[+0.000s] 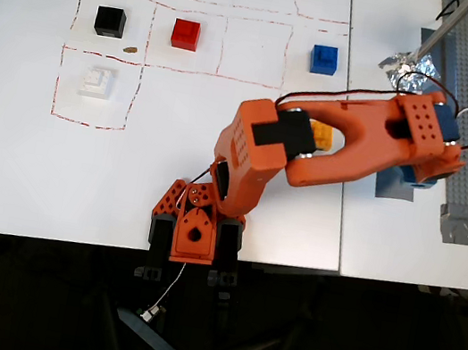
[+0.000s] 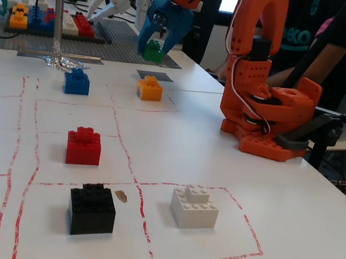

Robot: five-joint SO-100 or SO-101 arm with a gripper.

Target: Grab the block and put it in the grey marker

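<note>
1. Green and studded, the block (image 2: 152,51) sits between the blue fingers of the pincer (image 2: 154,45) at the far end of the bench (image 2: 291,202) in the fixed view. The fingers close around it, and it looks lifted clear of the surface, though contact underneath is hard to judge.
2. Just in front of it in that view lies the grey marker (image 2: 155,75), a small flat patch with nothing on it. An orange brick (image 2: 150,88) stands a clear gap away from the marker's near edge.
3. From overhead, the arm (image 1: 340,139) itself covers the block and parts of the pincer and marker, so nothing there confirms the grip.
4. My reading: the grab is done and the carry is under way, with the placing not yet done.
5. Next, the block should be brought over the patch, lowered squarely, then released.
6. The orange brick leaves fair room on that side, but the descent should keep the fingers off it.
</note>
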